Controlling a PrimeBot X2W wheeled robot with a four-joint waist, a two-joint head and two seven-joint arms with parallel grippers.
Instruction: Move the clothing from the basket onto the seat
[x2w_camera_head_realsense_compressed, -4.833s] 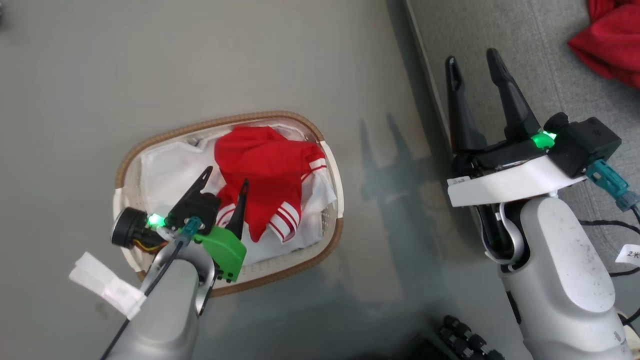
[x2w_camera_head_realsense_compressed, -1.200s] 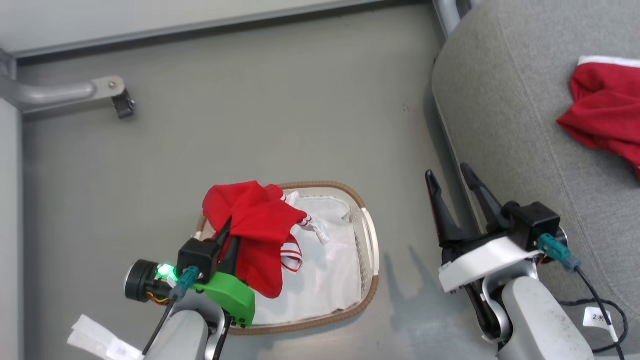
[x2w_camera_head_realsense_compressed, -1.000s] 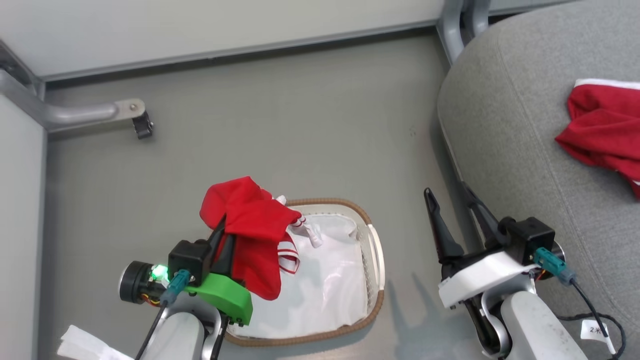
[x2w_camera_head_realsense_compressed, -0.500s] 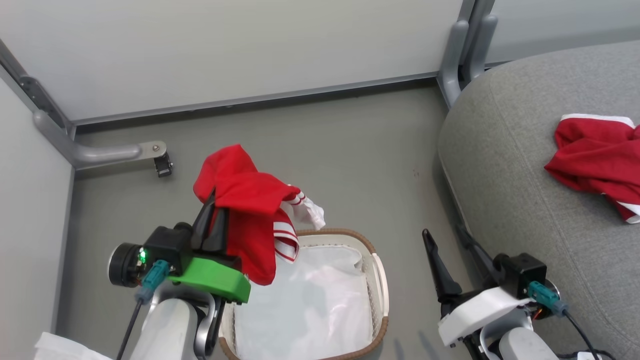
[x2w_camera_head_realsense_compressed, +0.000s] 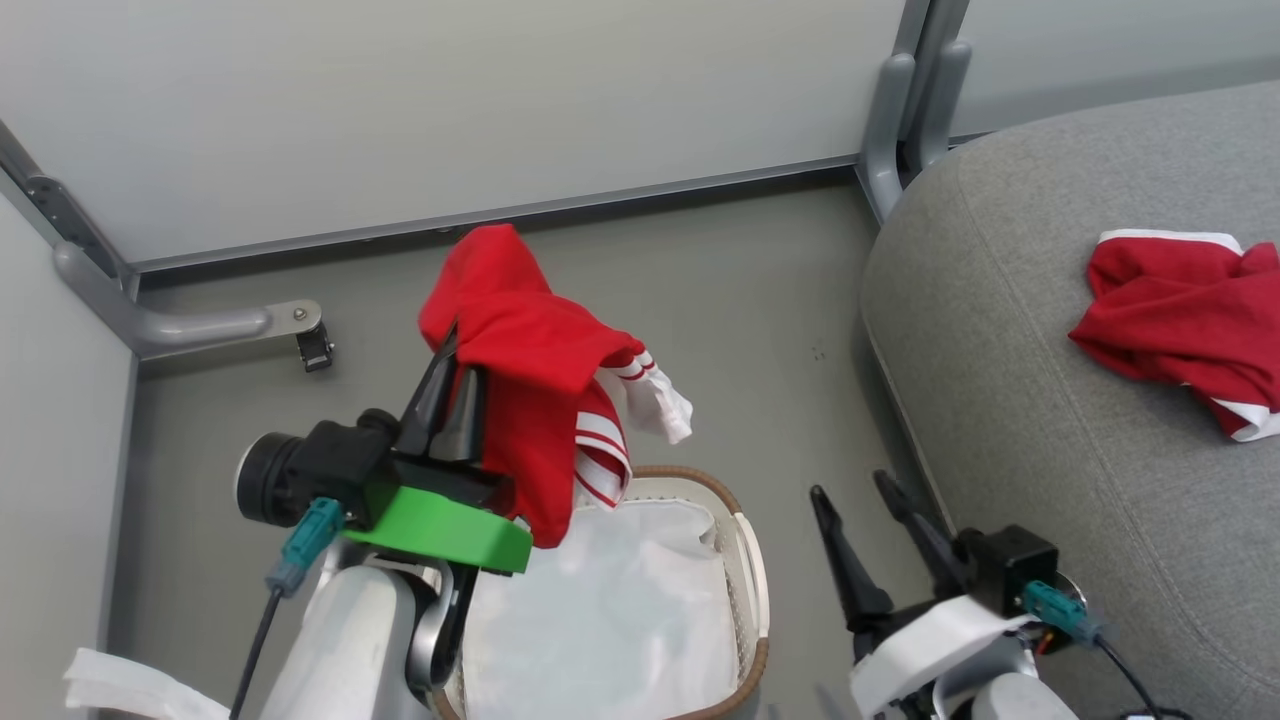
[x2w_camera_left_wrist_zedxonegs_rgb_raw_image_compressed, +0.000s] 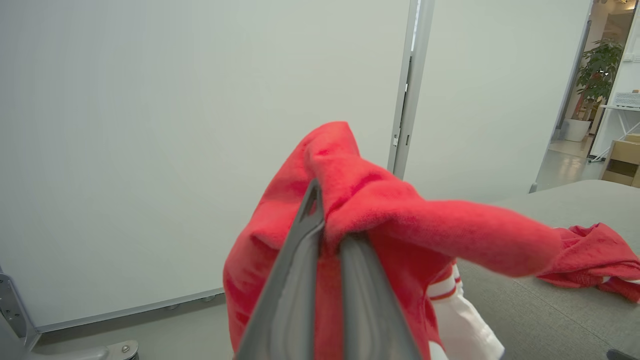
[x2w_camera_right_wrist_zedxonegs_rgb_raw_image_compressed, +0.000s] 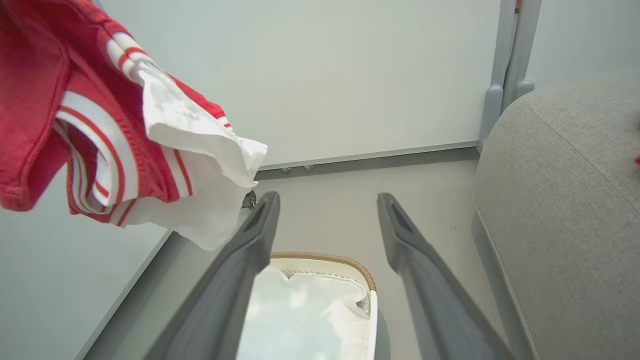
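Left end effector (x2w_camera_head_realsense_compressed: 458, 360) — clamped on red garment (x2w_camera_head_realsense_compressed: 530, 340), basket (x2w_camera_head_realsense_compressed: 745, 540) below it. Right end effector (x2w_camera_head_realsense_compressed: 850, 487) — apart, empty; seat (x2w_camera_head_realsense_compressed: 1000, 400) beside it, second garment (x2w_camera_head_realsense_compressed: 1170, 310) atop.

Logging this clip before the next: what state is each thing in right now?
held garment: hanging clear of the basket, draped over the left pincer
left pincer: shut on the held garment
right pincer: open, empty
other garment: crumpled on the seat
basket: upright, only liner visible inside

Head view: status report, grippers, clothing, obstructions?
Left gripper shut on red garment, held clear of the basket. Right gripper open, empty. Second garment on the seat. Path to seat looks clear.
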